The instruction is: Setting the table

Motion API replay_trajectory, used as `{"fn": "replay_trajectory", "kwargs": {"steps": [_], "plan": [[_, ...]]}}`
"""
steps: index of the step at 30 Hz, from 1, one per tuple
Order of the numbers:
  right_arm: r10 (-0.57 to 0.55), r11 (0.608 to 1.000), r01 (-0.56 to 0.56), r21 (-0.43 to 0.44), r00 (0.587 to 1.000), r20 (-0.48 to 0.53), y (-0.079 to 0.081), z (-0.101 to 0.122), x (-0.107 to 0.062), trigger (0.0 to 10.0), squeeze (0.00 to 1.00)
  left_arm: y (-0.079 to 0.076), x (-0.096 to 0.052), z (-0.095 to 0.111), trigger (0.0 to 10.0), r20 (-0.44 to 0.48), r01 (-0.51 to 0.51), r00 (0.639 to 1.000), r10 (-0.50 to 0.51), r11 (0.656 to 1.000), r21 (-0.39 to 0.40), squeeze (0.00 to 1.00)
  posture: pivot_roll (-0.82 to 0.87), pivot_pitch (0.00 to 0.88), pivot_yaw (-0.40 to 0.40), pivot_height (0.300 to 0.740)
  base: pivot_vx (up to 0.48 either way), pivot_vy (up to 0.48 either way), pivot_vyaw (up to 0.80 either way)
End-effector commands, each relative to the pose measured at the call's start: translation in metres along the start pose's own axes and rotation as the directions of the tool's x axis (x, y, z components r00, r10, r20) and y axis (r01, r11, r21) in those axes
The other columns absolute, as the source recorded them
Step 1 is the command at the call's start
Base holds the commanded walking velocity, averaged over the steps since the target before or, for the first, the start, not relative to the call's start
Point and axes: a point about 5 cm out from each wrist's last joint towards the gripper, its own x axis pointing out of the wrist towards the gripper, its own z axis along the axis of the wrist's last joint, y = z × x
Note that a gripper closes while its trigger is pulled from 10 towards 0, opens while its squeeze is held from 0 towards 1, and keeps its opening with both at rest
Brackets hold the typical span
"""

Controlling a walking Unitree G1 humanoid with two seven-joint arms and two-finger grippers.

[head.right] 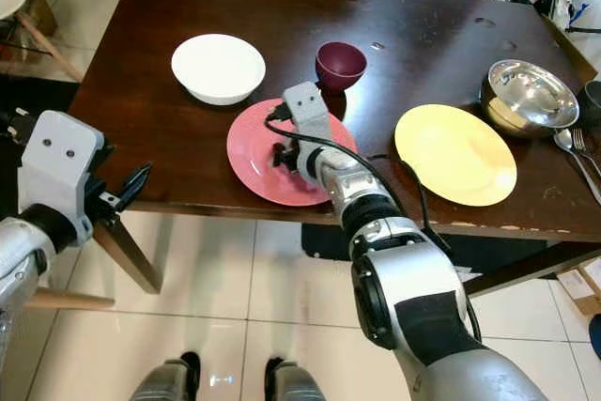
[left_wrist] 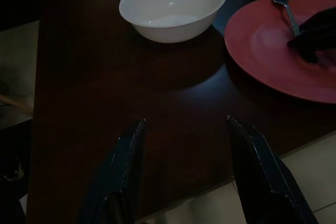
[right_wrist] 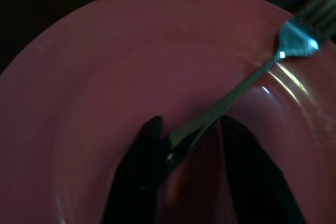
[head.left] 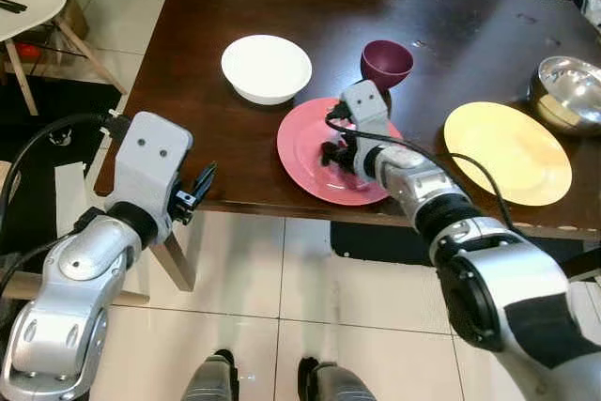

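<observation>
A dark wooden table (head.left: 225,129) is standing on a pale tiled floor (head.left: 282,307), with the robot's feet showing on the tiles at the near edge. The left gripper (head.left: 197,190) is hovering off the table's near left corner, its fingers spread and holding nothing. The right gripper (right_wrist: 189,150) is reaching over the pink plate (head.left: 305,143) near the front edge, its fingers sitting on either side of the handle of a fork (right_wrist: 247,82) lying on the plate; whether they are pinching it cannot be told. To the right a yellow plate (head.left: 507,152) is lying. Farther back a white bowl (head.left: 267,68), a maroon cup (head.left: 387,63) and a steel bowl (head.left: 568,93) are standing.
</observation>
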Motion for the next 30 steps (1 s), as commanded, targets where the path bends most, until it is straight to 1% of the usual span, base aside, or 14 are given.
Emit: {"fn": "replay_trajectory", "kwargs": {"steps": [1,4,7,13,18,20,21,23,24,25,26,28,29,30], "plan": [[-0.021,0.998,0.027,0.053,0.994,-0.106,-0.004,-0.03,-0.003,0.0,0.0,-0.003,0.001,-0.002,10.0,-0.013,0.016,1.0,-0.016,1.0,-0.01,0.0,0.21,0.18,-0.031,0.74,0.0,0.0,0.0],[-0.026,0.993,0.037,0.111,0.995,-0.1,-0.007,-0.033,-0.004,0.0,0.0,-0.006,0.004,-0.002,10.0,-0.01,0.028,1.0,-0.028,1.0,-0.015,0.0,0.19,0.174,-0.025,0.74,0.0,0.0,0.0],[-0.02,0.991,0.032,0.127,0.995,-0.095,-0.007,-0.033,-0.004,0.0,0.0,-0.006,0.006,-0.002,10.0,-0.01,0.03,1.0,-0.03,0.999,-0.016,0.0,0.18,0.169,-0.024,0.74,0.0,0.0,0.0],[0.045,0.985,-0.035,0.169,0.997,-0.057,-0.003,-0.033,-0.004,0.0,0.0,-0.01,0.011,-0.003,10.0,-0.002,0.042,0.999,-0.042,0.999,-0.026,0.0,0.16,0.163,-0.019,0.74,0.0,0.0,0.0],[0.064,0.982,-0.059,0.178,0.998,-0.027,-0.003,-0.031,-0.005,0.0,0.0,-0.011,0.013,-0.003,10.0,0.0,0.049,0.999,-0.049,0.998,-0.031,0.0,0.14,0.158,-0.011,0.74,0.0,0.0,0.0],[0.072,0.981,-0.071,0.178,0.997,0.001,-0.004,-0.029,-0.005,0.0,0.0,-0.013,0.015,-0.003,10.0,0.002,0.054,0.999,-0.054,0.998,-0.033,0.0,0.13,0.156,-0.009,0.74,0.0,0.0,0.0],[0.078,0.981,-0.083,0.178,0.996,0.033,-0.004,-0.025,-0.006,0.0,0.0,-0.013,0.015,-0.003,10.0,0.003,0.056,0.998,-0.056,0.998,-0.033,0.0,0.13,0.156,-0.009,0.74,0.0,0.0,0.0],[0.115,0.978,-0.14,0.156,0.981,0.159,-0.002,-0.01,-0.009,0.0,0.0,-0.013,0.017,-0.003,10.0,0.004,0.056,0.998,-0.056,0.998,-0.034,0.0,0.13,0.156,-0.009,0.74,0.0,0.0,0.0],[0.131,0.976,-0.162,0.143,0.97,0.206,-0.002,-0.004,-0.011,0.0,0.0,-0.013,0.018,-0.003,10.0,0.005,0.055,0.998,-0.055,0.998,-0.035,0.0,0.13,0.156,-0.009,0.74,0.0,0.0,0.0],[0.156,0.966,-0.214,0.145,0.929,0.335,0.002,0.012,-0.022,3.5,0.0,-0.013,0.019,-0.004,10.0,0.005,0.052,0.999,-0.052,0.998,-0.038,0.0,0.13,0.156,-0.009,0.74,0.0,0.0,0.0],[0.161,0.961,-0.233,0.15,0.909,0.384,0.003,0.017,-0.028,10.0,0.0,-0.013,0.02,-0.004,10.0,0.005,0.051,0.999,-0.051,0.998,-0.04,0.0,0.1,0.145,0.001,0.74,0.0,0.0,0.0],[0.162,0.953,-0.257,0.159,0.878,0.451,0.006,0.023,-0.041,10.0,0.0,-0.014,0.021,-0.006,10.0,0.005,0.051,0.999,-0.05,0.998,-0.044,0.0,0.09,0.142,0.006,0.74,0.0,0.0,0.0],[0.162,0.953,-0.257,0.159,0.878,0.451,0.006,0.023,-0.041,10.0,0.0,-0.014,0.021,-0.006,10.0,0.005,0.051,0.999,-0.05,0.998,-0.044,0.0,0.09,0.142,0.006,0.74,0.0,0.0,0.0],[0.154,0.952,-0.262,0.16,0.858,0.49,0.01,0.023,-0.053,10.0,0.0,-0.015,0.022,-0.007,10.0,0.005,0.053,0.999,-0.053,0.998,-0.046,0.0,0.08,0.138,0.012,0.74,0.0,0.0,0.0]]}}
